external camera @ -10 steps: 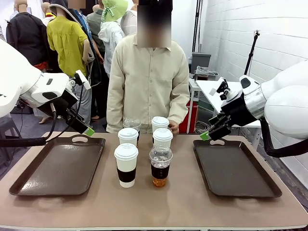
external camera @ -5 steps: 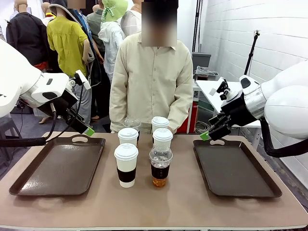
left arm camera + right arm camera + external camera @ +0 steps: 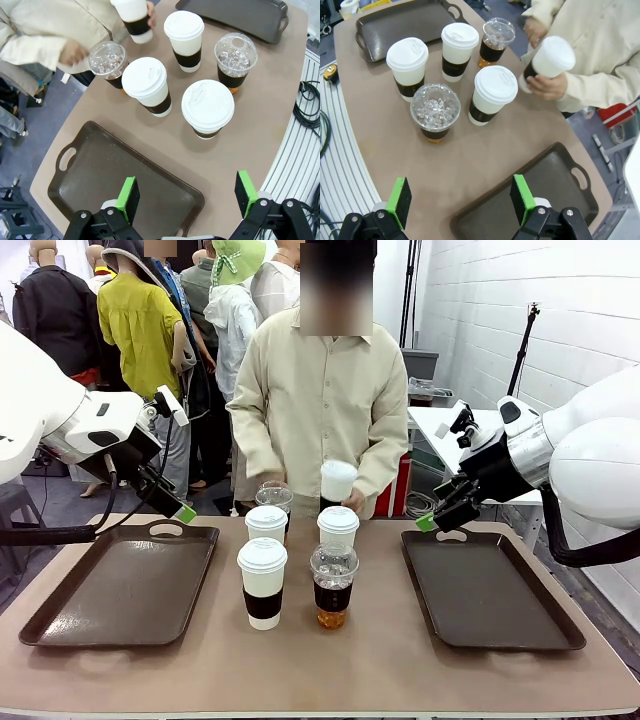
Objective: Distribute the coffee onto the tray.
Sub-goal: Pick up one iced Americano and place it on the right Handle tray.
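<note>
Person's hand [image 3: 353, 502] holds white-lidded, brown-sleeved paper cup [image 3: 338, 480] lid-up, upper centre.
My left gripper [image 3: 186, 192], right gripper [image 3: 461, 197]: jaws apart, nothing between them, at far edges of dark brown plastic trays [image 3: 120, 590].

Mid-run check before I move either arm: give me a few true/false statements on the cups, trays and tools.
1. The person's hand holds a white paper cup above the table. True.
2. The left tray carries a cup. False: nothing is on it.
3. The right tool is shut on a clear cup. False: its jaws are open, holding nothing.
4. Two clear dome-lidded cups stand on the table. True.
5. The left tool is open. True.
</note>
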`<state>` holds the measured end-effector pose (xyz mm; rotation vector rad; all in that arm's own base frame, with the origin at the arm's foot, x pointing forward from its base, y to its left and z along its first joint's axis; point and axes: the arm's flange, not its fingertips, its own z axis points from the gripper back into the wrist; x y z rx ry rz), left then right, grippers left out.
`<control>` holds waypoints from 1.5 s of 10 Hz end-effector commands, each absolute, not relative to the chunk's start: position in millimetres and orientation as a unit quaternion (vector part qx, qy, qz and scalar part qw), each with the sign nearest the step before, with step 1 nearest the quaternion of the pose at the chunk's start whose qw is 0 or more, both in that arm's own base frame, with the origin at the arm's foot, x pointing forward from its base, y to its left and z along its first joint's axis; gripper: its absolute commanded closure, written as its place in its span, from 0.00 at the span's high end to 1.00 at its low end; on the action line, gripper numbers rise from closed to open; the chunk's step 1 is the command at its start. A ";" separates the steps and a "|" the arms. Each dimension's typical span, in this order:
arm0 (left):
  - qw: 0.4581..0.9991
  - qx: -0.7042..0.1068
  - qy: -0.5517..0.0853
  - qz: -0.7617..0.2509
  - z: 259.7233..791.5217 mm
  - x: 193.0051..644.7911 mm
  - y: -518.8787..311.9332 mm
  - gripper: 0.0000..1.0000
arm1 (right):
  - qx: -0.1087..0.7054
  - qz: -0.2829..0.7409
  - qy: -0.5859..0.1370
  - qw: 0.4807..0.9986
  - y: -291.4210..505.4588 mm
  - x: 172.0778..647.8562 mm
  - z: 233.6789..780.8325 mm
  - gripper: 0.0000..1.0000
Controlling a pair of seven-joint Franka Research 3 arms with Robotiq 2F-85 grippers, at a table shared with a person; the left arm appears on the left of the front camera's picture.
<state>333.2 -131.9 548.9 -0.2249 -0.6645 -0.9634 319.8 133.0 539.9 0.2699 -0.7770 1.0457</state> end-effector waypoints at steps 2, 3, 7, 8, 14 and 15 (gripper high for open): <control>0.828 -0.105 -0.311 -0.455 549.4 333.4 -131.6 1.00 | 0.135 0.488 -0.345 0.790 131.4 329.0 545.9 1.00; 0.828 -0.105 -0.311 -0.455 549.4 333.4 -131.6 1.00 | 0.140 0.496 -0.327 0.792 131.6 337.6 550.6 1.00; 0.828 -0.105 -0.311 -0.455 549.4 333.4 -131.6 1.00 | 0.104 0.552 -0.217 0.798 135.9 381.3 568.9 1.00; 0.828 -0.105 -0.311 -0.455 549.4 333.4 -131.6 1.00 | 0.105 0.584 -0.191 0.782 134.4 389.6 569.5 1.00; 0.828 -0.105 -0.311 -0.455 549.4 333.4 -131.6 1.00 | 0.171 0.675 -0.175 0.696 110.0 399.5 515.1 1.00; 0.828 -0.105 -0.311 -0.455 549.4 333.4 -131.6 1.00 | 0.186 0.679 -0.189 0.685 108.4 396.9 501.5 1.00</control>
